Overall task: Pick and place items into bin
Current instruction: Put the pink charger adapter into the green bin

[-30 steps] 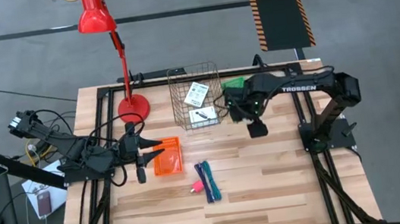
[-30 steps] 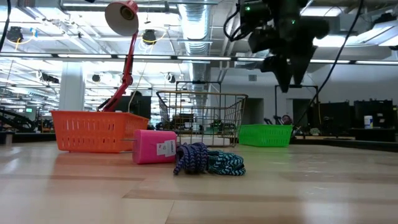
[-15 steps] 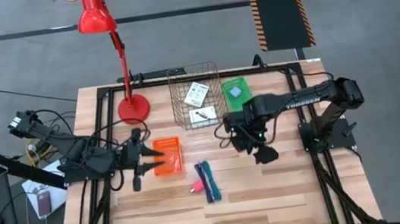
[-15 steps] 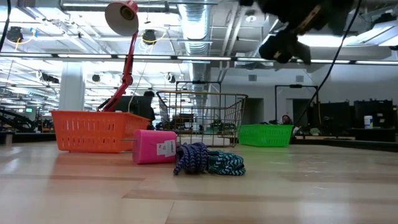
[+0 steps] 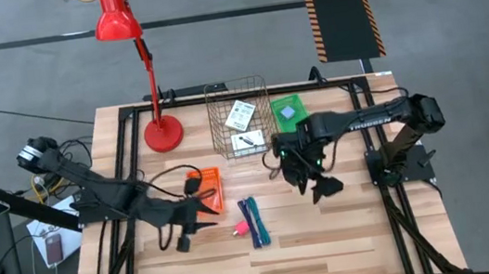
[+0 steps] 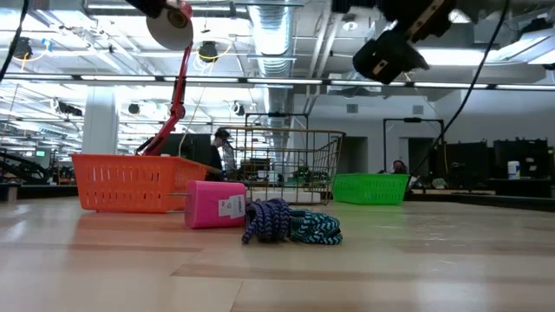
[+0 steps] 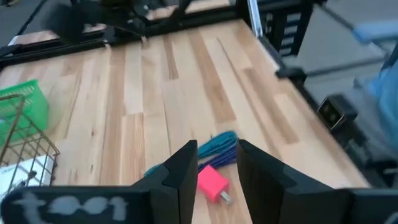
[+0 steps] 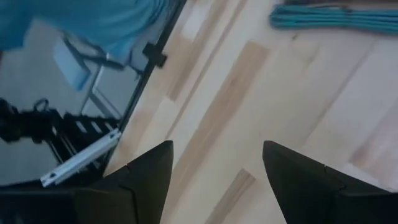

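Two open hands, left hand near pink piece

From my remote station, the table carries a lamp at its far left. Right of the lamp stands a wire basket with two cards inside; a small bin sits just beside the basket's right side. Nearer me, a tray lies in front of the lamp. In front and to the right of the tray lies a small block, with two braided cords side by side just right of it. The left gripper hangs before the tray, left of the block. The right gripper hangs right of the cords, before the bin.
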Action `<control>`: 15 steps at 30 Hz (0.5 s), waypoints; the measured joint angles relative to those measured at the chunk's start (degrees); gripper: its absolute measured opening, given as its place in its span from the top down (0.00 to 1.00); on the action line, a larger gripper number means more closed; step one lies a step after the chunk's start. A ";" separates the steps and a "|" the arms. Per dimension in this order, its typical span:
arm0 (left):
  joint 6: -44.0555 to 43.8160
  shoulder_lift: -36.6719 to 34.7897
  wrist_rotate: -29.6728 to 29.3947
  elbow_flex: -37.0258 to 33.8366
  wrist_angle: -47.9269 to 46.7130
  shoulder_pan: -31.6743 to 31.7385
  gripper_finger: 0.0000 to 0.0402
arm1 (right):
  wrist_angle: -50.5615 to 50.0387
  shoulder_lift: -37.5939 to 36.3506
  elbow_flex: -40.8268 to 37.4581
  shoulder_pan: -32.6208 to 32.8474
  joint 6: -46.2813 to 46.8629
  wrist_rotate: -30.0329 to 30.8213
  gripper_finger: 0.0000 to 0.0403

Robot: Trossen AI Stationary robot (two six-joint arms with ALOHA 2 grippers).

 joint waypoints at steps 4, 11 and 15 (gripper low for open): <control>1.91 4.42 -0.57 0.00 5.63 0.44 0.75 | -2.17 0.00 0.00 -4.99 -0.77 -2.46 0.39; -1.93 7.46 -1.20 0.02 8.45 2.35 0.75 | -3.49 -3.06 -4.16 -15.30 -4.71 -10.68 0.39; -5.41 7.47 -2.52 0.02 8.75 2.86 0.75 | 6.46 -8.85 -13.59 -21.10 -4.75 -24.03 0.39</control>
